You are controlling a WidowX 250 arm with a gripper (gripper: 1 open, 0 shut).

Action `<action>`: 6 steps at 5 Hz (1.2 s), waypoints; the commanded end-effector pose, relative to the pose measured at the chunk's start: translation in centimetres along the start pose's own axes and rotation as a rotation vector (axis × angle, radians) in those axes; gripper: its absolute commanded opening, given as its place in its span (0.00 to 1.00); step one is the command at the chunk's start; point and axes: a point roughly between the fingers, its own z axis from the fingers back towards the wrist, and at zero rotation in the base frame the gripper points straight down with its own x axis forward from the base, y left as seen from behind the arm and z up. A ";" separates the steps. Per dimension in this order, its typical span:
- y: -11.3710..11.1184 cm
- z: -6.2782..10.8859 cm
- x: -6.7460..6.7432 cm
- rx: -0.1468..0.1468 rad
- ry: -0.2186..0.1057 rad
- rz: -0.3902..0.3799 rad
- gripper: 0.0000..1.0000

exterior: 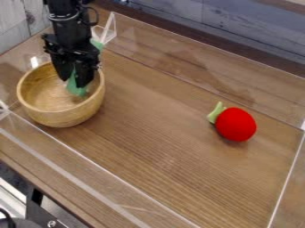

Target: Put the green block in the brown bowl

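- Directly above the far rim of the brown bowl (60,96), the black gripper (75,78) points straight down, its jaws drawn narrow and clamped on the green block (78,85).
- Only a short stretch of the block shows, a mint-green piece poking out below and between the black fingers (66,69) (the rest is covered by the gripper body).
- That visible lower end sits inside the bowl's opening, near the far right part of the rim; whether it touches the bowl's inner wall or floor cannot be told from this view.
- A pale green sliver also shows to the right of the gripper, beside the clear wall (107,27); whether it belongs to the block or is a reflection is unclear.
- The bowl rests on the wooden table (179,134), at its left end, close to the clear barrier that runs around the surface.
- Well apart, toward the right side, lies a red strawberry toy (234,124) with a small green top.
- The arm above the gripper is cut off by the top edge.
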 end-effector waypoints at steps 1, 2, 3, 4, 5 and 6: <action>0.1 1.2 1.1 0.017 -0.041 -0.002 1.00; -0.1 1.6 1.0 0.015 -0.043 0.002 1.00; -0.2 1.8 1.0 0.015 -0.044 0.007 1.00; -0.4 2.0 0.9 0.015 -0.045 0.012 1.00; -0.5 2.2 0.9 0.015 -0.046 0.015 1.00; -0.7 2.3 0.9 0.015 -0.045 0.019 1.00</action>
